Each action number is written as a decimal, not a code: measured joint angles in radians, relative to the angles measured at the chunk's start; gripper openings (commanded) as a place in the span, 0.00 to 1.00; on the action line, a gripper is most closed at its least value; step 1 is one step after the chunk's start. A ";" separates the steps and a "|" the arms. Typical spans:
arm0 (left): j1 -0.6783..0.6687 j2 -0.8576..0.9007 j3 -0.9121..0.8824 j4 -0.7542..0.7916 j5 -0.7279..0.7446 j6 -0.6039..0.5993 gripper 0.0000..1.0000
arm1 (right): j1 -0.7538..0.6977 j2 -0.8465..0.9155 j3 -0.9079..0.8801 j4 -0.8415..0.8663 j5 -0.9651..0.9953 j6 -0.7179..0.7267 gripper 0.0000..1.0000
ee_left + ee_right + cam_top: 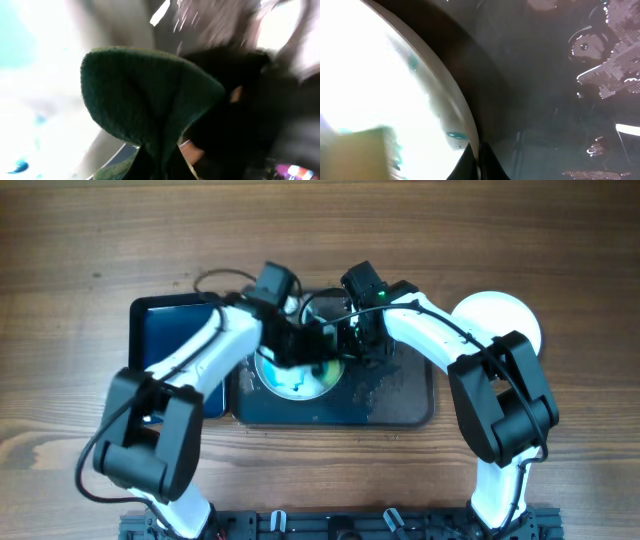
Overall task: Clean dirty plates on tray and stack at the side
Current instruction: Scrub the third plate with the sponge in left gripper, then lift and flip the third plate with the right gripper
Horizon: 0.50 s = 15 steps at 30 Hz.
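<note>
— Where is the dirty plate?
— The smeared plate (298,378) lies on the tray (400,408) at mid-table, and both arms meet over it. A second white plate (497,315) sits on the wood toward the right edge.
— And the grippers?
— The left gripper (157,162) pinches a folded green sponge (145,100). The right gripper (479,162) is clamped on the smeared plate's rim. A smaller blue tray (165,330) lies leftward.
</note>
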<state>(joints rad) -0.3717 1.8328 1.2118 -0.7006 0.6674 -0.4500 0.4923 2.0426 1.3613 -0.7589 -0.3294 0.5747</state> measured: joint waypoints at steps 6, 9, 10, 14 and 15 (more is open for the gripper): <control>0.177 -0.030 0.188 -0.120 -0.188 -0.004 0.04 | 0.000 0.000 0.000 0.002 -0.003 -0.019 0.04; 0.246 -0.064 0.208 -0.143 -0.339 -0.004 0.04 | 0.000 -0.001 0.000 0.002 0.005 -0.045 0.04; 0.259 -0.069 0.209 -0.152 -0.380 -0.004 0.04 | 0.000 -0.004 0.000 0.001 0.017 -0.054 0.04; 0.273 -0.071 0.209 -0.169 -0.494 -0.004 0.04 | 0.023 -0.069 0.000 -0.007 0.145 -0.106 0.04; 0.273 -0.071 0.209 -0.169 -0.518 -0.005 0.04 | 0.029 -0.086 0.000 -0.013 0.219 -0.117 0.05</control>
<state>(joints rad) -0.0990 1.7618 1.4204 -0.8700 0.1490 -0.4545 0.5209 1.9564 1.3617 -0.7715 -0.1101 0.4572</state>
